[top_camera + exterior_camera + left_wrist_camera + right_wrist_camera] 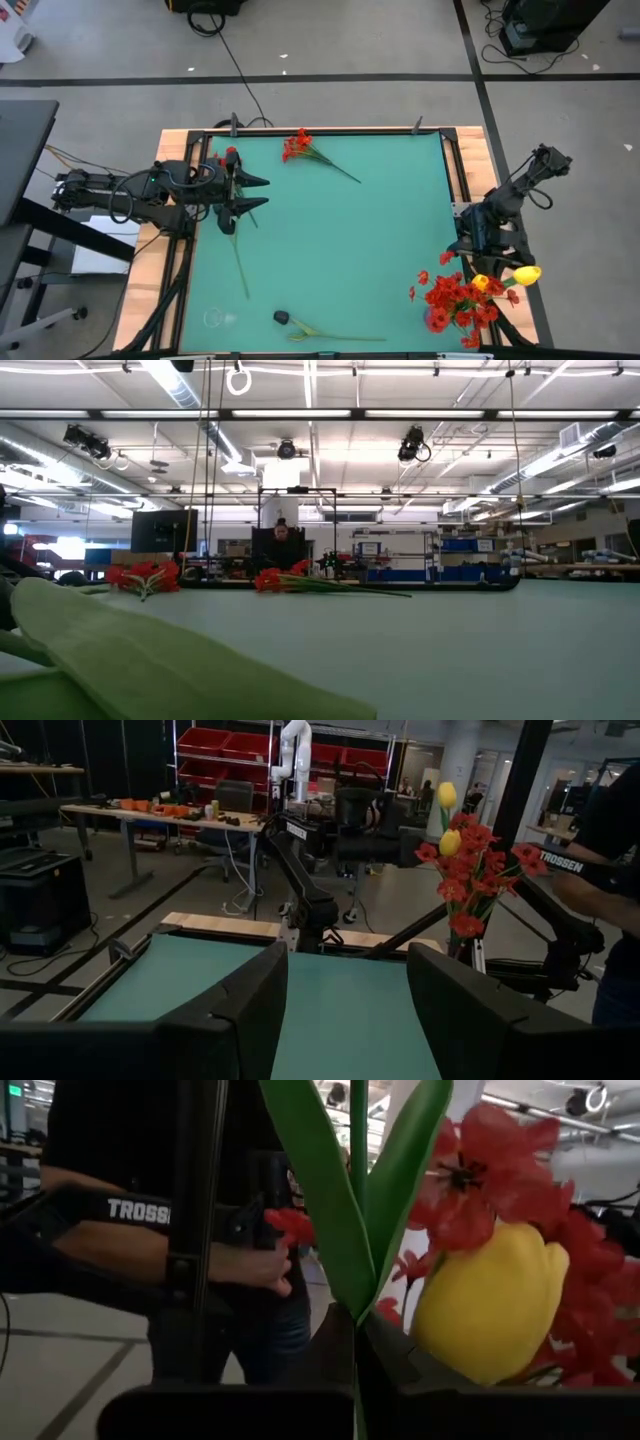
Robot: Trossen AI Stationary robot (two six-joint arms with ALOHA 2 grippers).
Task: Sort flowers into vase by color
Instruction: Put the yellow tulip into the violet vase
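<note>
We judge these artificial flowers light and springy, with thin wiry stems that could slip or swing; the stem just below the head looks the safest place to pinch.

Our right end effector [355, 1365], at the tabletop's [340, 240] right edge, is shut on a yellow tulip's stem [357, 1170], which stands upright beside the red bouquet [458, 302] at the near-right corner.

Our left end effector [262, 192] hangs partly open over the left edge, and we cannot tell whether it grips the red spray [232, 156] there; that stem runs toward the near edge.

Another red spray [297, 145] lies near the far edge, stem pointing right. A dark-headed flower [283, 317] lies along the near edge, stem pointing right.
</note>
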